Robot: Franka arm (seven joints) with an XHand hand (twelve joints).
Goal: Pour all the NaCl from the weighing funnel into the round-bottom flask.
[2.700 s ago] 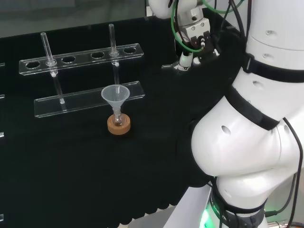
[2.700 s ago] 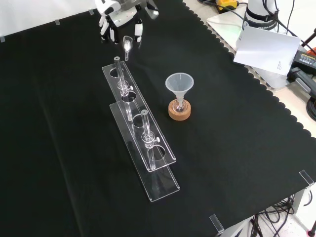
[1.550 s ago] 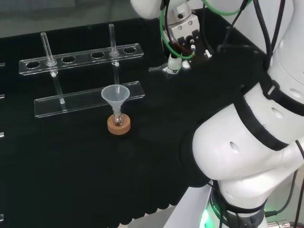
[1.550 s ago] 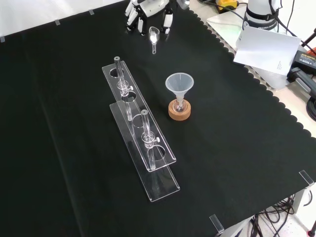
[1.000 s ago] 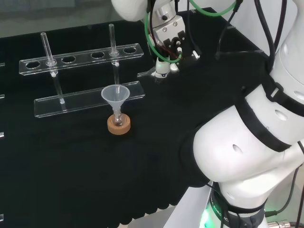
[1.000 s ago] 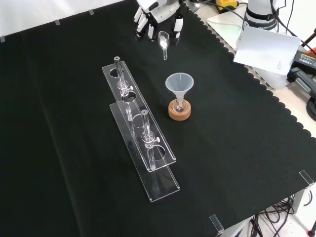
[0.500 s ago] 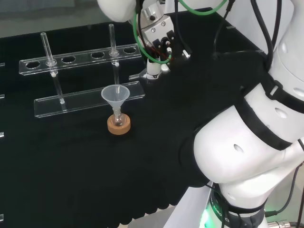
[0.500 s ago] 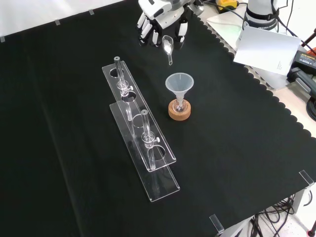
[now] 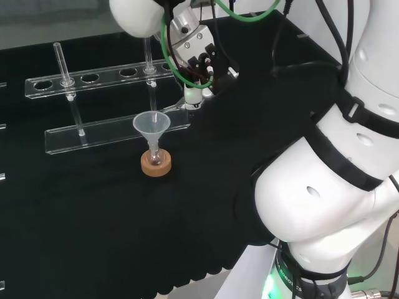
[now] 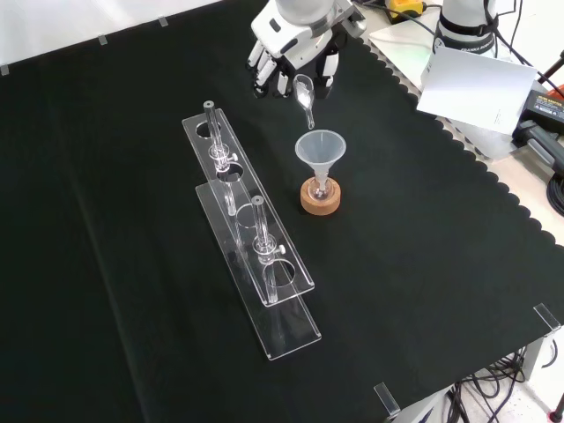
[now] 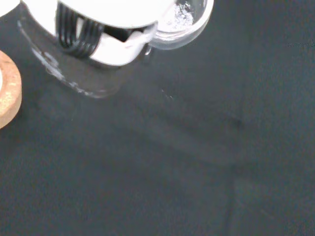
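A small round-bottom flask stands on a cork ring with a clear plastic funnel in its neck. The hand is shut on a clear weighing funnel. Its spout points at the plastic funnel's rim and ends just short of it, a little above. In the wrist view the weighing funnel's cup holds white grains beside the hand, and the cork ring's edge shows.
A clear two-tier tube rack with two clear support posts stands beside the flask, on the left in the front view. White paper and cables lie beyond the cloth's scalloped edge.
The hand has carried the weighing funnel toward the flask: leftward in the head view, downward and to the right in the front view. Its spout now hangs by the plastic funnel's rim.
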